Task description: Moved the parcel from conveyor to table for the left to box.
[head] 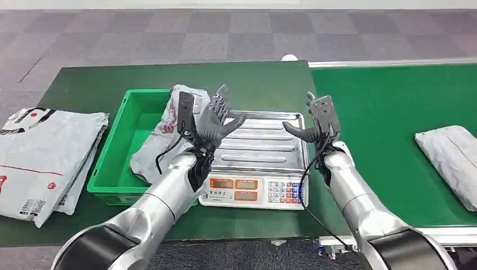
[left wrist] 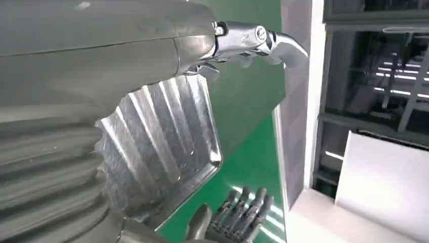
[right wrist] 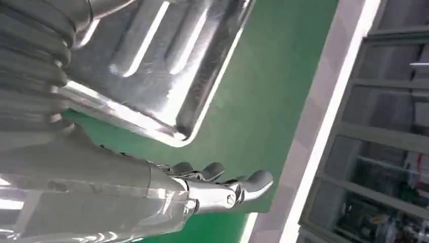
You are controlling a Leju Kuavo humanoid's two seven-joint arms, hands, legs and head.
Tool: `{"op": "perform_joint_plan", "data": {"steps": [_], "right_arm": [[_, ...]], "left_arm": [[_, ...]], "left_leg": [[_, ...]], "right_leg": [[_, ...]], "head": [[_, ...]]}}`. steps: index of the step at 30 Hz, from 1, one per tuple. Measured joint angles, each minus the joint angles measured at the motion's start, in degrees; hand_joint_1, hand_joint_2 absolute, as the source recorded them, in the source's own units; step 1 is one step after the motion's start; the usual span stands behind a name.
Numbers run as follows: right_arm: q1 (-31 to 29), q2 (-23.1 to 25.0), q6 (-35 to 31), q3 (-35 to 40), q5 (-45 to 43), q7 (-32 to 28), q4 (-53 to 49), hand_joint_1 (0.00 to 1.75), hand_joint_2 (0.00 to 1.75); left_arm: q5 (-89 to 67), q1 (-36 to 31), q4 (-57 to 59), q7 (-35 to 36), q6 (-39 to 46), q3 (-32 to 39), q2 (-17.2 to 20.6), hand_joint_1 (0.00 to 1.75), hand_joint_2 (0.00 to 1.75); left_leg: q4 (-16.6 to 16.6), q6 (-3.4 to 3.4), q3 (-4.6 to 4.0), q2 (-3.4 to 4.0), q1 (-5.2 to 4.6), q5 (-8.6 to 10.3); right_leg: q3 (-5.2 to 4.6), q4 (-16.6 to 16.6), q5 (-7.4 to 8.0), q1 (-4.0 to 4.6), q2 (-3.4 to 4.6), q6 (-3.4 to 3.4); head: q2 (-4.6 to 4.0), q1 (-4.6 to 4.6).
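A crumpled grey plastic parcel (head: 159, 136) lies slumped over the right wall of the green plastic bin (head: 112, 163), partly hidden behind the left hand (head: 215, 120). That hand is raised above the ribbed steel scale tray (head: 264, 147), fingers spread and holding nothing; the right hand (head: 316, 125) is likewise empty and released. Another grey parcel (head: 450, 163), cut off at the frame edge, rests on the green conveyor belt (head: 382, 112). The wrist views show windows beyond the belt.

The right hand (right wrist: 212, 185) hovers empty beside the steel scale tray (right wrist: 167, 55).
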Motion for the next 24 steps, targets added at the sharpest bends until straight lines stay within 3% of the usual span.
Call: {"op": "perform_joint_plan", "data": {"steps": [15,24], "right_arm": [[-3.53,1.79,-0.39,0.44,0.09,0.43,2.88,0.0,1.75],[-6.43,2.89,-1.4,1.12,1.64,4.31,3.5,0.0,1.75]], "left_arm": [[-0.96,-1.57,0.96,0.07,1.2,-0.04,1.0,0.0,1.75],[-3.02,-2.9,0.94,2.12,3.21,-0.94,1.53,0.0,1.75]], "left_leg": [[0.01,0.01,-0.07,-0.1,0.01,0.03],[0.0,0.0,-0.06,-0.09,0.01,0.04]], "right_leg": [[0.01,0.0,0.0,-0.02,-0.14,0.0],[0.01,0.01,0.0,0.02,-0.13,0.0]], "head": [[0.0,0.02],[0.0,0.02]]}}
